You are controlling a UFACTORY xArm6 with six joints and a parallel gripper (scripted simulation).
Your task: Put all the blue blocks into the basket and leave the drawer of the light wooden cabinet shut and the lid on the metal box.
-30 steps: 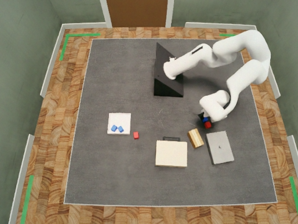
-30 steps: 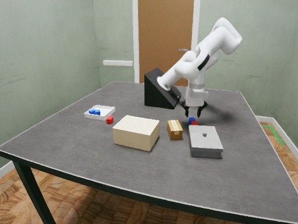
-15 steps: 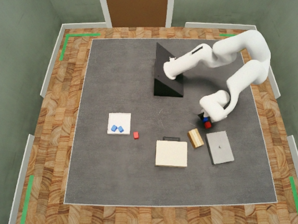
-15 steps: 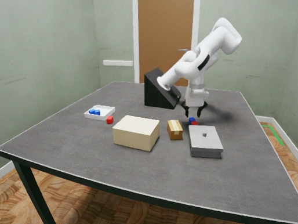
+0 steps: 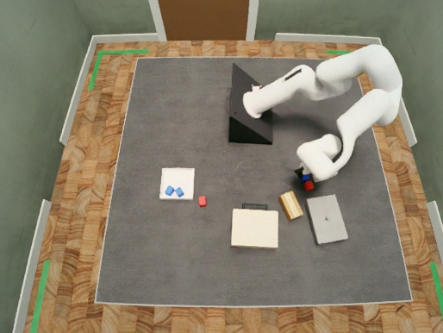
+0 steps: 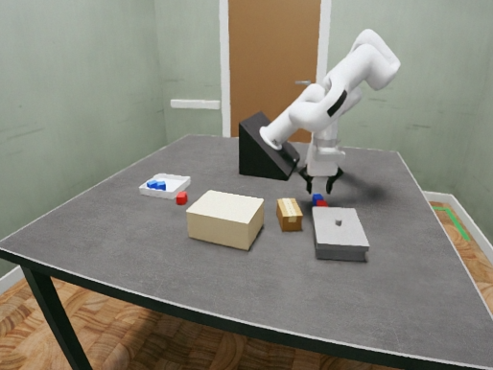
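Observation:
My gripper (image 5: 302, 173) (image 6: 319, 188) is open and empty, fingers pointing down, a little above a blue block (image 5: 305, 177) (image 6: 316, 196). That block lies on the table touching a red block (image 5: 308, 185) (image 6: 322, 203), just behind the metal box (image 5: 327, 218) (image 6: 340, 230). The metal box has its grey lid on. The white basket (image 5: 177, 172) (image 6: 165, 194) at the left holds two blue blocks (image 5: 170, 190) (image 5: 179, 192) (image 6: 156, 184). The light wooden cabinet (image 5: 254, 227) (image 6: 225, 218) stands in the middle front, its dark handle (image 5: 254, 206) close against its far side.
Another red block (image 5: 202, 201) (image 6: 181, 197) lies right of the basket. A small cardboard box (image 5: 290, 205) (image 6: 289, 214) stands between the cabinet and the metal box. A black wedge (image 5: 247, 112) (image 6: 259, 153) stands at the back, under the arm.

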